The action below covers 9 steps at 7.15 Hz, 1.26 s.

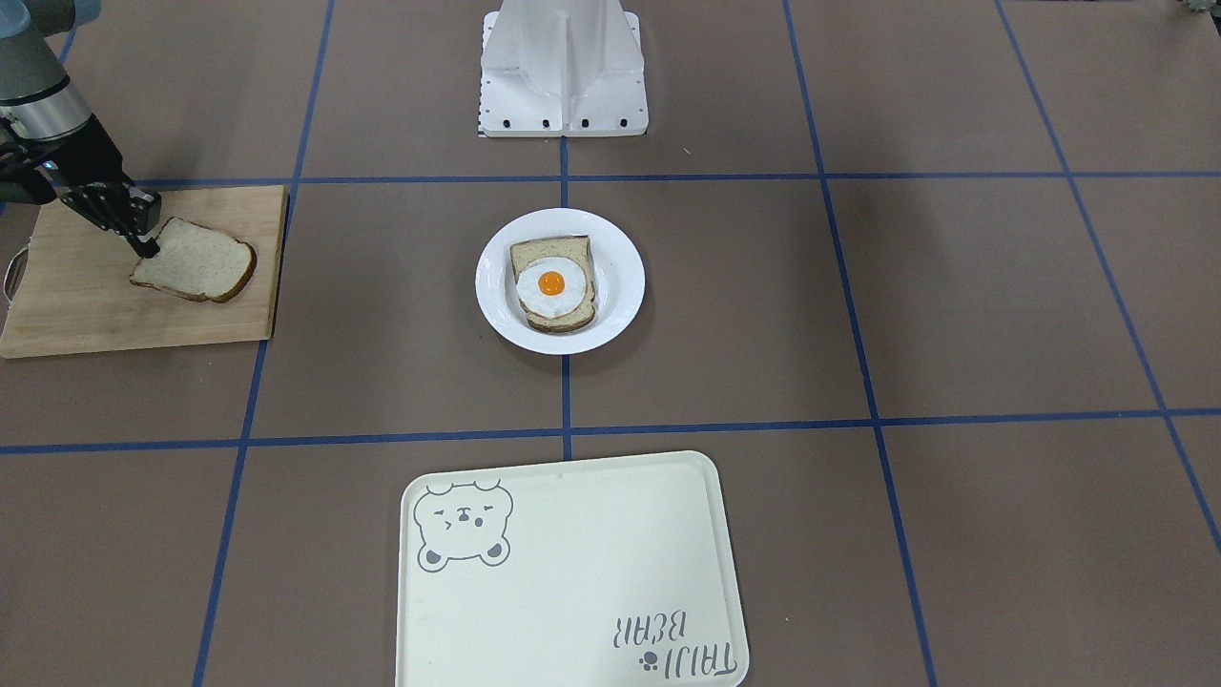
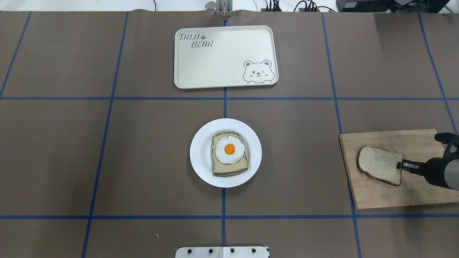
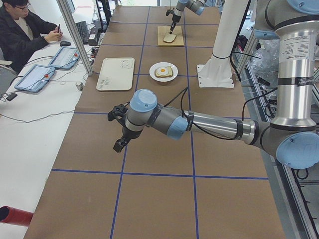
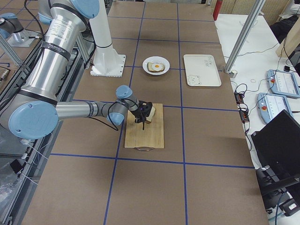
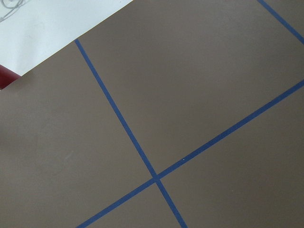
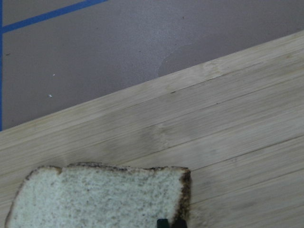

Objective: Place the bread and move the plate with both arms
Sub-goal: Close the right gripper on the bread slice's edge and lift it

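The plain bread slice (image 1: 196, 260) is over the wooden cutting board (image 1: 76, 305), tilted, with one edge raised. My right gripper (image 1: 148, 250) is shut on that edge; it also shows in the overhead view (image 2: 400, 165) at the bread (image 2: 379, 169). The right wrist view shows the bread (image 6: 95, 197) close up above the board (image 6: 237, 118). The white plate (image 2: 200, 150) sits at the table's centre and bears a slice with a fried egg (image 2: 229, 148). My left gripper (image 3: 119, 144) shows only in the exterior left view, high over bare table; I cannot tell whether it is open.
The cream bear-print tray (image 2: 222, 57) lies in front of the plate, on the operators' side. The white robot base (image 1: 563, 67) stands behind the plate. A person (image 3: 25, 30) sits at a side desk. The left wrist view shows mostly brown table with blue tape lines.
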Each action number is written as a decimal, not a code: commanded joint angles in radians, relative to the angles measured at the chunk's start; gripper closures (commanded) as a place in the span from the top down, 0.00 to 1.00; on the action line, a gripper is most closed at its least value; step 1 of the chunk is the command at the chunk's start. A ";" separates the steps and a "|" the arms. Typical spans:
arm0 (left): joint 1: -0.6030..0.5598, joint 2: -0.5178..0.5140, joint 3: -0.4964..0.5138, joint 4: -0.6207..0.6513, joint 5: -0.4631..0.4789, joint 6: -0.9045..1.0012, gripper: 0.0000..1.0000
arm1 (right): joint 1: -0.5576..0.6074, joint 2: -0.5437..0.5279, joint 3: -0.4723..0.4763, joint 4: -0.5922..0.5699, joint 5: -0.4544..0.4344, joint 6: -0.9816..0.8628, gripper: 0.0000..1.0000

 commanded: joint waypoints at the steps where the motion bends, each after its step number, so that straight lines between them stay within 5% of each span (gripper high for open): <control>1: 0.000 0.000 -0.001 0.000 0.000 0.000 0.98 | 0.042 0.000 0.003 0.047 0.066 0.001 0.00; 6: 0.000 0.000 -0.002 0.000 0.000 -0.002 0.98 | 0.173 0.001 0.009 0.179 0.227 0.024 0.00; 9: 0.000 0.000 -0.004 0.000 0.000 -0.003 0.98 | 0.229 0.055 0.067 0.227 0.263 0.210 0.00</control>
